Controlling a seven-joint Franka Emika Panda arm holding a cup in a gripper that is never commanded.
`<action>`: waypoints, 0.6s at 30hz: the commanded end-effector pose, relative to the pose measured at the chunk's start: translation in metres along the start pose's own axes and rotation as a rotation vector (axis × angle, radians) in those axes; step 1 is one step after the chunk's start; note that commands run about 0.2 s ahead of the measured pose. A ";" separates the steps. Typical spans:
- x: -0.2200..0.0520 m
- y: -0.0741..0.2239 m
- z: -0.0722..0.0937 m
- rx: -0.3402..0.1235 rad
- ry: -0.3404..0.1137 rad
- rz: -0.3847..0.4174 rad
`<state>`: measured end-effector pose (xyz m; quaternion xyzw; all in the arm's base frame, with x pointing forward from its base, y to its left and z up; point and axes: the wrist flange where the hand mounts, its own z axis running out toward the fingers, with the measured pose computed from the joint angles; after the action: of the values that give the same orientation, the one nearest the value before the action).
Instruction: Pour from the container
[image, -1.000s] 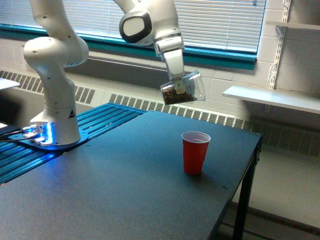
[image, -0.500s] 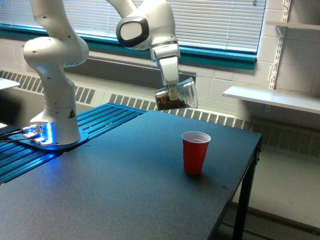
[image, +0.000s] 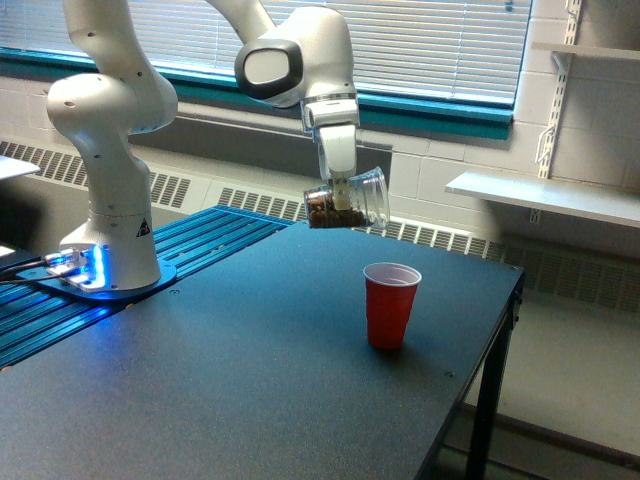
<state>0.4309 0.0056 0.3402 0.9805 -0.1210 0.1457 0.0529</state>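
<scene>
Though tilted, unlabelled container (image: 347, 201).

even daylight through window blinds (image: 430, 40); blue led glow at robot base (image: 85, 268); soft focus, faint tabletop sheen.

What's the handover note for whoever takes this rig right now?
Gripper: shut on the clear plastic cup of brown bits, held tilted on its side above the dark table.
Red plastic cup: upright on the table, toward the exterior view's right of the held cup, not under it.
Done: cup lifted and tilted; brown bits are inside.
Left: get the mouth over the red cup, then pour.
</scene>
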 end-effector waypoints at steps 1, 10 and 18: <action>-0.001 -0.007 0.003 -0.019 -0.012 0.009; -0.003 -0.013 0.010 -0.050 -0.034 0.004; 0.000 -0.020 0.014 -0.075 -0.041 0.007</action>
<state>0.4332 0.0156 0.3221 0.9829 -0.1167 0.1162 0.0825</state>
